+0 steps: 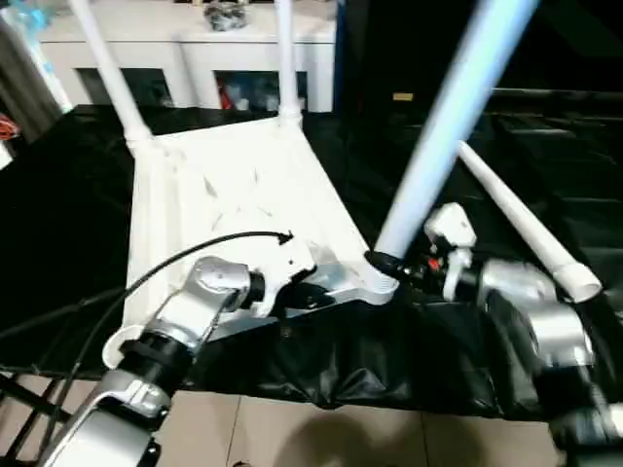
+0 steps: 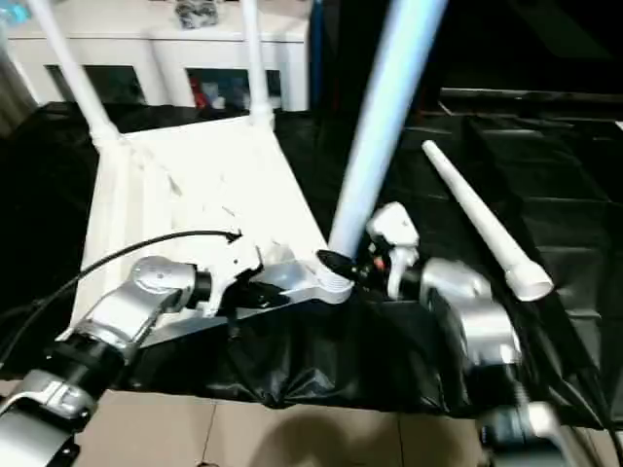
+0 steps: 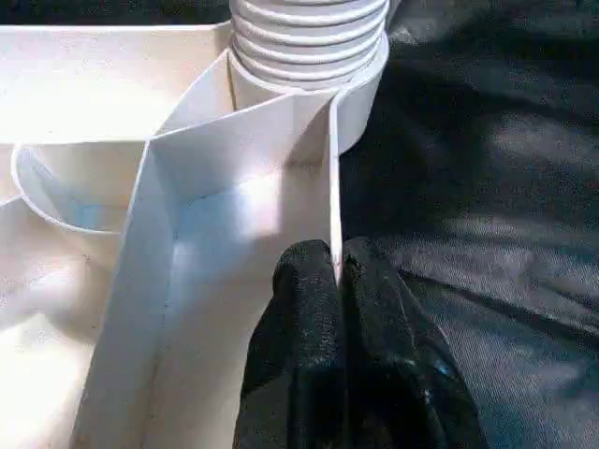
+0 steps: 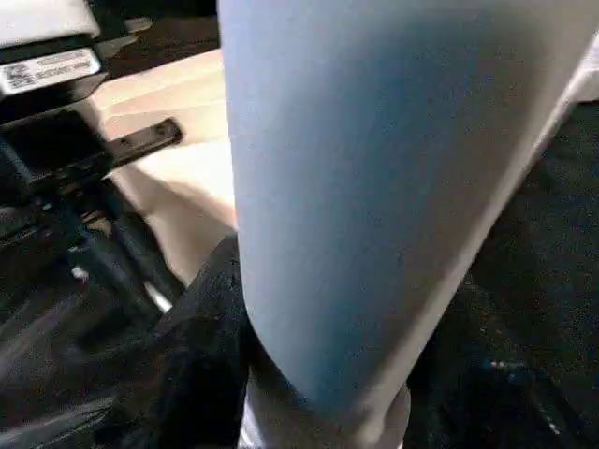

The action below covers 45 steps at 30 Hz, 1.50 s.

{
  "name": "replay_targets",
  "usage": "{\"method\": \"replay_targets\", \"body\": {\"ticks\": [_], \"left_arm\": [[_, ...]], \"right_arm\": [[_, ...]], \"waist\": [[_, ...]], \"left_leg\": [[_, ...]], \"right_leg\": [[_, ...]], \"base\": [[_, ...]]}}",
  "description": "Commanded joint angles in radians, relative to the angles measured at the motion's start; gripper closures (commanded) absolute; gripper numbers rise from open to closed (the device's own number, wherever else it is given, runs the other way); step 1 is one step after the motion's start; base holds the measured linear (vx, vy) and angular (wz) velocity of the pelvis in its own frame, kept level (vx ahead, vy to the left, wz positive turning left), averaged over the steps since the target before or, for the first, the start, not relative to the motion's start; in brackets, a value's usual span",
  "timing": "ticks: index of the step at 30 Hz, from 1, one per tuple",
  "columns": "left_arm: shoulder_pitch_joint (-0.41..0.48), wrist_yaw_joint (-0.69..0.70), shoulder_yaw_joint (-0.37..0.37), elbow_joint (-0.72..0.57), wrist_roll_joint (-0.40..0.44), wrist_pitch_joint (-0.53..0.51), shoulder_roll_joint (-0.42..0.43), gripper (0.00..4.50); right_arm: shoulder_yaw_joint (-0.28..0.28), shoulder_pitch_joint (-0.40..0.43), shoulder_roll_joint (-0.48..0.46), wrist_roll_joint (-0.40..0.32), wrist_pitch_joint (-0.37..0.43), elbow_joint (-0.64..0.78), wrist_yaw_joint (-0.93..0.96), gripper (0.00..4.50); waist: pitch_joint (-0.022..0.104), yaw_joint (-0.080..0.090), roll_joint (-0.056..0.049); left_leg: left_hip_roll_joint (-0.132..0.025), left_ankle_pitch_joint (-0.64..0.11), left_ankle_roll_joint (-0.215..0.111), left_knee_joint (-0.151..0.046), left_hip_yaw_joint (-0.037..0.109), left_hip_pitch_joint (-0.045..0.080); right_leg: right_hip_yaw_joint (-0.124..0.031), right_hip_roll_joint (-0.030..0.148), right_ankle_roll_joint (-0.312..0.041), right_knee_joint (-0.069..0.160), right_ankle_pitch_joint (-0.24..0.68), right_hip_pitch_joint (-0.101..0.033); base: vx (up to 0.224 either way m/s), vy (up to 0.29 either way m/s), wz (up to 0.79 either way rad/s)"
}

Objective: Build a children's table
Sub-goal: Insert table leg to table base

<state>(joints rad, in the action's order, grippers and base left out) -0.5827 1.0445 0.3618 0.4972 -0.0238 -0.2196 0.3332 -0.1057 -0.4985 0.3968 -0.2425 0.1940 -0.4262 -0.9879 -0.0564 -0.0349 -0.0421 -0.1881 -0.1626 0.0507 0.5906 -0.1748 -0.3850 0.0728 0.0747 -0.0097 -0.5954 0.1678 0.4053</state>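
The white tabletop (image 1: 243, 190) lies upside down on the black-draped table, ribs facing up. Two white legs (image 1: 112, 78) (image 1: 285, 58) stand in its far corner sockets. A third leg (image 1: 448, 126) rises tilted from the near right corner socket (image 1: 378, 288). My right gripper (image 1: 385, 263) is shut around its lower end, black fingers (image 4: 201, 355) on either side of the tube (image 4: 356, 187). My left gripper (image 3: 339, 271) is shut on the tabletop's thin near rim, just beside that socket, where the leg's ribbed end (image 3: 309, 37) sits. A fourth leg (image 1: 526, 224) lies loose on the cloth to the right.
A white cabinet (image 1: 185, 49) with open shelves stands behind the table. The black cloth (image 1: 58, 224) hangs over the near edge above a tiled floor (image 1: 292, 438). A black cable (image 1: 175, 258) loops over my left forearm.
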Motion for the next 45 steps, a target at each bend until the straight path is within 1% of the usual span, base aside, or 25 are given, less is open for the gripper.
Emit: {"method": "replay_targets", "body": {"ticks": [1,2,3,8,16,17,18,19,20,21,22,23,24,26,28,29,30,31,32,33,34,37,40,44,45], "left_arm": [[0.009,0.031,0.005,-0.040,0.009,-0.007,0.025,4.50],[0.018,0.047,0.007,-0.069,0.006,-0.013,0.035,4.50],[0.022,0.055,0.009,-0.080,0.004,-0.014,0.040,4.50],[0.032,0.094,0.019,-0.132,-0.002,-0.032,0.069,4.50],[0.024,0.156,0.044,-0.159,0.007,-0.029,0.115,4.50],[0.024,0.157,0.044,-0.158,0.008,-0.029,0.116,4.50],[0.022,0.156,0.043,-0.158,0.009,-0.029,0.117,4.50],[0.021,0.153,0.042,-0.157,0.011,-0.031,0.117,4.50],[0.019,0.149,0.040,-0.155,0.011,-0.032,0.116,4.50],[0.013,0.123,0.031,-0.147,0.012,-0.039,0.105,4.50],[0.011,0.110,0.026,-0.144,0.012,-0.043,0.099,4.50],[0.007,0.086,0.018,-0.140,0.011,-0.050,0.089,4.50],[-0.003,0.029,0.001,-0.130,0.015,-0.067,0.066,4.50],[-0.014,-0.016,-0.013,-0.121,0.017,-0.085,0.045,4.50],[-0.021,-0.042,-0.020,-0.121,0.020,-0.097,0.033,4.50],[-0.029,-0.076,-0.028,-0.127,0.027,-0.116,0.016,4.50],[-0.033,-0.093,-0.032,-0.131,0.029,-0.129,0.008,4.50],[-0.047,-0.152,-0.047,-0.150,0.036,-0.172,-0.023,4.50],[-0.050,-0.167,-0.052,-0.157,0.036,-0.189,-0.034,4.50],[-0.052,-0.174,-0.054,-0.161,0.036,-0.196,-0.038,4.50],[-0.055,-0.189,-0.058,-0.171,0.037,-0.212,-0.049,4.50],[-0.064,-0.281,-0.071,-0.216,0.054,-0.290,-0.106,4.50],[-0.062,-0.361,-0.061,-0.258,0.075,-0.360,-0.169,4.50],[-0.065,-0.378,-0.052,-0.247,0.083,-0.359,-0.177,4.50],[-0.066,-0.385,-0.050,-0.237,0.088,-0.351,-0.176,4.50]], "right_arm": [[-0.021,-0.001,0.015,0.015,0.029,-0.054,-0.031,2.63],[-0.034,-0.009,0.023,0.016,0.025,-0.070,-0.059,2.63],[-0.041,-0.011,0.026,0.018,0.022,-0.076,-0.073,2.63],[-0.078,-0.009,0.039,0.037,-0.005,-0.097,-0.148,2.63],[-0.120,-0.035,0.043,0.073,-0.055,-0.155,-0.222,2.63],[-0.120,-0.037,0.043,0.074,-0.055,-0.158,-0.222,2.63],[-0.120,-0.041,0.041,0.075,-0.060,-0.167,-0.225,2.63],[-0.120,-0.046,0.037,0.076,-0.066,-0.178,-0.226,2.63],[-0.120,-0.050,0.034,0.078,-0.071,-0.188,-0.225,2.63],[-0.112,-0.057,0.021,0.081,-0.083,-0.211,-0.201,2.63],[-0.107,-0.060,0.014,0.082,-0.088,-0.222,-0.186,2.63],[-0.096,-0.065,0.000,0.082,-0.095,-0.238,-0.153,2.63],[-0.079,-0.078,-0.023,0.096,-0.114,-0.271,-0.068,2.63],[-0.065,-0.093,-0.043,0.110,-0.132,-0.308,0.011,2.63],[-0.056,-0.107,-0.057,0.124,-0.140,-0.342,0.081,2.63],[-0.044,-0.124,-0.076,0.135,-0.146,-0.383,0.165,2.63],[-0.038,-0.132,-0.086,0.139,-0.147,-0.402,0.204,2.63],[-0.013,-0.162,-0.123,0.134,-0.136,-0.466,0.317,2.64],[-0.005,-0.173,-0.135,0.130,-0.129,-0.488,0.350,2.64],[-0.001,-0.179,-0.141,0.128,-0.126,-0.498,0.366,2.64],[0.007,-0.191,-0.154,0.122,-0.118,-0.521,0.399,2.64],[0.034,-0.240,-0.201,0.110,-0.101,-0.601,0.502,2.64],[0.048,-0.279,-0.237,0.114,-0.097,-0.666,0.584,2.64],[0.040,-0.289,-0.246,0.126,-0.116,-0.686,0.598,2.64],[0.039,-0.291,-0.252,0.127,-0.122,-0.692,0.599,2.64]], "waist": [[0.066,-0.005,0.022],[0.065,-0.006,0.025],[0.067,-0.008,0.021],[0.069,-0.012,0.022],[0.068,-0.020,0.023],[0.067,-0.019,0.030],[0.067,-0.021,0.025],[0.068,-0.021,0.025],[0.068,-0.020,0.030],[0.068,-0.019,0.039],[0.067,-0.020,0.033],[0.067,-0.019,0.033],[0.064,-0.013,0.041],[0.064,-0.009,0.044],[0.060,0.002,0.043],[0.059,0.007,0.047],[0.059,0.007,0.047],[0.059,0.015,0.047],[0.059,0.022,0.045],[0.061,0.025,0.047],[0.061,0.028,0.042],[0.064,0.032,0.043],[0.066,0.033,0.039],[0.068,0.028,0.041],[0.069,0.027,0.037]], "left_leg": [[-0.039,-0.276,-0.059,-0.069,0.011,0.013],[-0.041,-0.274,-0.058,-0.070,0.011,0.014],[-0.042,-0.270,-0.056,-0.071,0.012,0.015],[-0.043,-0.267,-0.052,-0.070,0.011,0.017],[-0.043,-0.290,-0.037,-0.071,0.011,0.019],[-0.042,-0.287,-0.038,-0.071,0.010,0.017],[-0.043,-0.285,-0.038,-0.072,0.011,0.020],[-0.043,-0.286,-0.036,-0.072,0.011,0.020],[-0.042,-0.287,-0.035,-0.072,0.011,0.019],[-0.043,-0.287,-0.037,-0.072,0.010,0.019],[-0.042,-0.296,-0.033,-0.072,0.012,0.019],[-0.042,-0.301,-0.030,-0.072,0.012,0.019],[-0.042,-0.320,-0.015,-0.075,0.013,0.020],[-0.040,-0.352,-0.001,-0.075,0.015,0.024],[-0.038,-0.372,0.007,-0.077,0.020,0.018],[-0.038,-0.389,0.010,-0.077,0.023,0.017],[-0.038,-0.389,0.010,-0.077,0.023,0.017],[-0.037,-0.398,0.018,-0.076,0.025,0.019],[-0.035,-0.406,0.024,-0.076,0.027,0.016],[-0.034,-0.404,0.024,-0.074,0.026,0.017],[-0.034,-0.403,0.018,-0.073,0.027,0.016],[-0.036,-0.392,0.008,-0.071,0.020,0.020],[-0.035,-0.359,-0.005,-0.069,0.017,0.018],[-0.033,-0.321,-0.022,-0.067,0.014,0.014],[-0.034,-0.311,-0.025,-0.067,0.014,0.014]], "right_leg": [[-0.043,0.068,-0.187,0.086,0.369,-0.044],[-0.043,0.067,-0.192,0.084,0.352,-0.044],[-0.043,0.068,-0.201,0.079,0.329,-0.045],[-0.044,0.069,-0.218,0.074,0.288,-0.047],[-0.044,0.069,-0.218,0.075,0.315,-0.047],[-0.045,0.068,-0.217,0.076,0.313,-0.048],[-0.045,0.068,-0.218,0.075,0.308,-0.047],[-0.045,0.068,-0.221,0.074,0.299,-0.047],[-0.044,0.067,-0.222,0.072,0.297,-0.048],[-0.044,0.068,-0.220,0.074,0.303,-0.048],[-0.044,0.070,-0.218,0.074,0.322,-0.047],[-0.044,0.070,-0.214,0.076,0.333,-0.046],[-0.044,0.068,-0.210,0.076,0.354,-0.043],[-0.041,0.070,-0.193,0.083,0.411,-0.042],[-0.038,0.070,-0.180,0.085,0.448,-0.042],[-0.036,0.071,-0.163,0.087,0.484,-0.043],[-0.036,0.071,-0.163,0.087,0.484,-0.043],[-0.037,0.074,-0.155,0.090,0.505,-0.039],[-0.034,0.074,-0.154,0.092,0.513,-0.040],[-0.035,0.073,-0.154,0.091,0.510,-0.040],[-0.034,0.072,-0.157,0.092,0.493,-0.041],[-0.039,0.069,-0.194,0.088,0.416,-0.038],[-0.040,0.067,-0.215,0.083,0.357,-0.041],[-0.038,0.065,-0.222,0.081,0.313,-0.047],[-0.038,0.066,-0.225,0.078,0.298,-0.047]], "base": [[0.000,0.000,0.00],[0.000,0.000,0.00],[0.000,0.000,0.00],[0.000,0.000,0.00],[0.000,0.000,0.00],[0.000,0.000,0.00],[0.000,0.000,0.00],[0.000,0.000,0.00],[0.000,0.000,0.00],[0.000,0.000,0.00],[0.000,0.000,0.00],[0.000,0.000,0.00],[0.000,0.000,0.00],[0.000,0.000,0.00],[0.000,0.000,0.00],[0.000,0.000,0.00],[0.000,0.000,0.00],[0.000,0.000,0.00],[0.000,0.000,0.00],[0.000,0.000,0.00],[0.000,0.000,0.00],[0.000,0.000,0.00],[0.000,0.000,0.00],[0.000,0.000,0.00],[0.000,0.000,0.00]]}}
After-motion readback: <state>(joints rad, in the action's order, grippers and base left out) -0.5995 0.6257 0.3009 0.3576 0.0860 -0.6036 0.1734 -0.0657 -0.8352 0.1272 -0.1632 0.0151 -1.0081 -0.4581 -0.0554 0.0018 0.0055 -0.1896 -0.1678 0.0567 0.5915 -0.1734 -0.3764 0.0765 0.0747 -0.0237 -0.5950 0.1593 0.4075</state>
